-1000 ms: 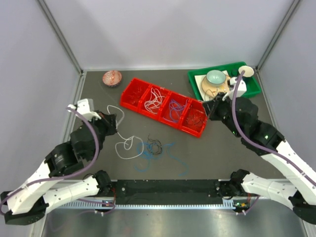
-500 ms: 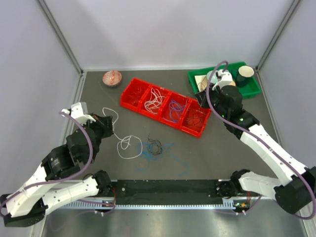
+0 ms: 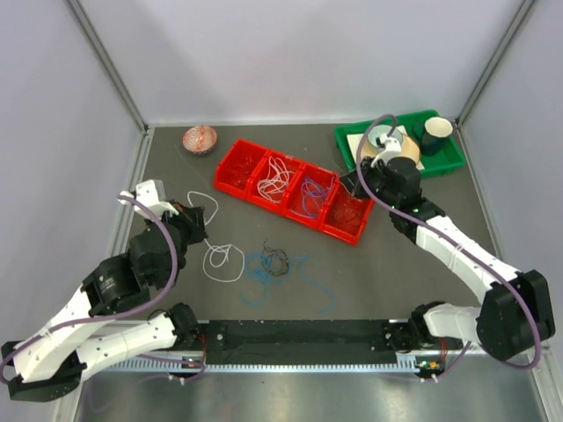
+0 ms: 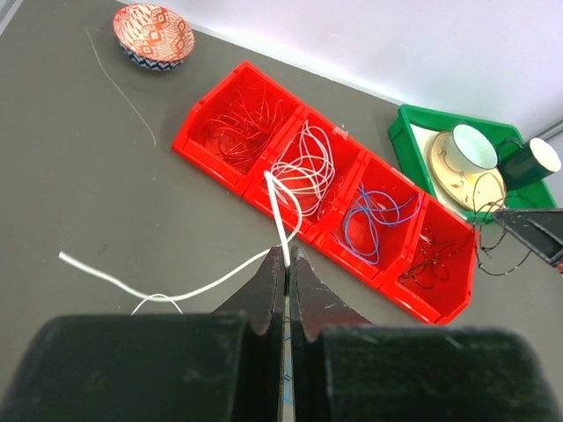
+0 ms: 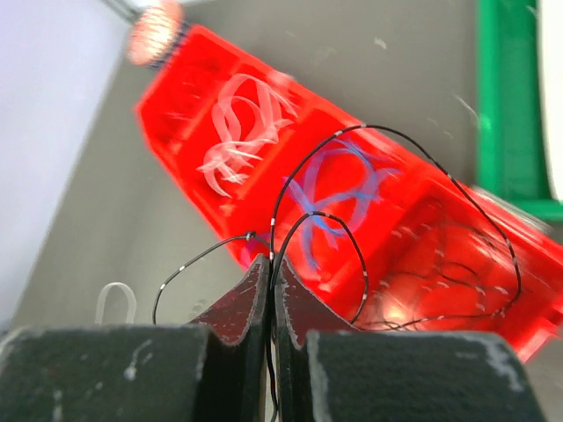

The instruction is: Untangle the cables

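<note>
From above, you have the left gripper (image 3: 204,225) in the left middle of the frame, pinched shut on a white cable (image 3: 205,261) that curls up past it and drops to a loop on the dark table (image 3: 369,264). Just right of that loop, near the centre, a tangle of blue and black cables (image 3: 275,261) lies loose on the table. The right gripper (image 3: 347,185) hangs over the right end of the red tray (image 3: 226,174), which lies on a slant across the upper middle. A green tray (image 3: 444,161) sits at upper right and a patterned bowl (image 3: 200,139) at upper left. In your left wrist view, the fingers meet at lower centre with the white cable clamped between them, one end rising toward the tray, the other running off to the left. The tray's four compartments hold, left to right, red, white, blue and black cables. In your right wrist view, which is blurred, the fingers are closed on a black cable (image 5: 378,128) whose loops stand above the tray. They seem to sit over the blue and black compartments, though the blur leaves that uncertain.
</note>
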Robot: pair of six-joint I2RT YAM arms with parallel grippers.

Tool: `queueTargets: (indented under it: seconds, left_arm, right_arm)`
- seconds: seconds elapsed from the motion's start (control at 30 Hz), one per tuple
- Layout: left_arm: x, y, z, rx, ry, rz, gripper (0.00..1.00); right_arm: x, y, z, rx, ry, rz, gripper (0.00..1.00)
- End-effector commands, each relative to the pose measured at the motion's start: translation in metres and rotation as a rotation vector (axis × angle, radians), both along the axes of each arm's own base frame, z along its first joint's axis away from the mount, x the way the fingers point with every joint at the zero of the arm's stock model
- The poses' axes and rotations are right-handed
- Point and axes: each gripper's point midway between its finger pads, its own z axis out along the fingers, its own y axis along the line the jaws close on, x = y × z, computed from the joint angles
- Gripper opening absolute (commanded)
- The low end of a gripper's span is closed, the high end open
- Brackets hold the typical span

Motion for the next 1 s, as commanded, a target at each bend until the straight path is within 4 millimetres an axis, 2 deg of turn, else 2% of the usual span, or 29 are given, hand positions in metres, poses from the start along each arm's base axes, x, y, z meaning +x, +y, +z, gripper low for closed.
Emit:
queueTargets:
  seconds: [0.0, 0.03, 0.07, 0.13, 0.27, 0.43, 0.6, 0.67, 0.73, 0.77, 0.8, 0.87, 0.93, 0.97]
  left_arm:
    - [0.001, 0.002, -0.003, 0.009, 0.002, 0.017, 0.0]
    - [0.001, 0.002, -0.003, 0.009, 0.003, 0.016, 0.0]
    - [0.001, 0.001, -0.003, 0.01, 0.004, 0.015, 0.0]
    - [0.001, 0.0, -0.004, 0.009, 0.008, 0.013, 0.0]
    - [0.001, -0.001, -0.008, 0.008, 0.013, 0.011, 0.0]
    - [0.0, 0.001, -0.007, 0.004, 0.015, 0.014, 0.0]
    - [0.001, 0.0, -0.008, 0.008, 0.018, 0.014, 0.0]
    - [0.002, -0.002, -0.008, 0.008, 0.019, 0.011, 0.0]
    - [0.002, -0.004, -0.009, 0.008, 0.021, 0.007, 0.0]
    - [0.002, -0.004, -0.009, 0.009, 0.022, 0.007, 0.0]
    - [0.002, -0.004, -0.011, 0.014, 0.025, 0.007, 0.0]
    - [0.002, -0.004, -0.01, 0.014, 0.025, 0.005, 0.0]
    - [0.003, -0.005, -0.011, 0.017, 0.026, 0.005, 0.0]
    - [0.003, -0.006, -0.011, 0.018, 0.028, 0.004, 0.0]
  right_arm:
    - [0.019, -0.025, -0.028, -0.004, 0.068, -0.098, 0.0]
    - [0.023, -0.032, -0.036, -0.028, 0.088, -0.132, 0.0]
    - [0.027, -0.035, -0.052, -0.065, 0.128, -0.15, 0.0]
    - [0.031, -0.042, -0.068, -0.132, 0.179, -0.174, 0.0]
    - [0.04, -0.046, -0.113, -0.229, 0.295, -0.182, 0.0]
    - [0.046, -0.06, -0.136, -0.325, 0.349, -0.238, 0.0]
    - [0.05, -0.058, -0.152, -0.355, 0.378, -0.218, 0.0]
    - [0.052, -0.058, -0.154, -0.361, 0.381, -0.215, 0.0]
    - [0.053, -0.055, -0.148, -0.35, 0.37, -0.2, 0.0]
    - [0.052, -0.053, -0.144, -0.345, 0.364, -0.193, 0.04]
    - [0.051, -0.052, -0.14, -0.337, 0.356, -0.188, 0.1]
    - [0.051, -0.05, -0.122, -0.324, 0.316, -0.187, 0.31]
    - [0.048, -0.049, -0.111, -0.326, 0.296, -0.193, 0.38]
    - [0.046, -0.05, -0.1, -0.32, 0.276, -0.199, 0.49]
